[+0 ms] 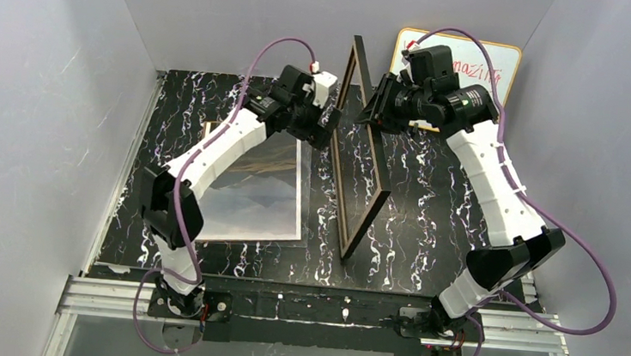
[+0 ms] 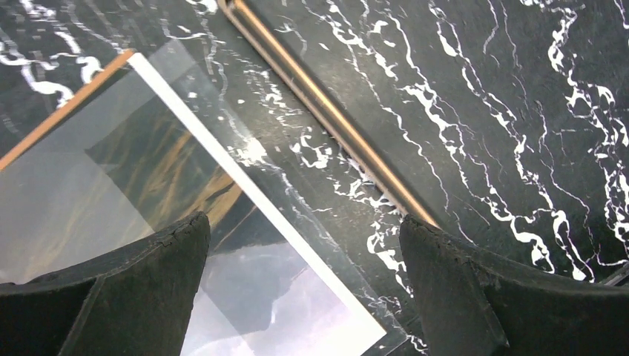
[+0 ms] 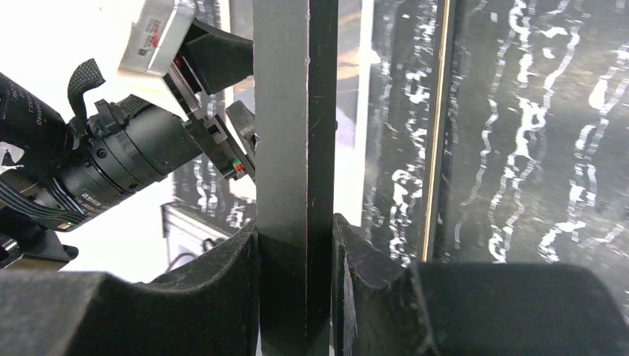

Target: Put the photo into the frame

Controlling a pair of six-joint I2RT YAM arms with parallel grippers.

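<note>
The frame stands upright on its long edge in the middle of the table, black rails and no pane, running front to back. My right gripper is shut on its upper rail near the middle; in the right wrist view both pads clamp the dark rail at the gripper. The photo lies face up left of the frame, mountains and cloudy sky showing. My left gripper is open and empty above the photo's far right corner, at the gripper, with the frame's lower rail just beyond.
A brown hardboard panel edge shows under the photo's far side. An orange-edged whiteboard with red writing leans on the back wall behind the right arm. The table is black marble-patterned. Grey walls close in left, right and back.
</note>
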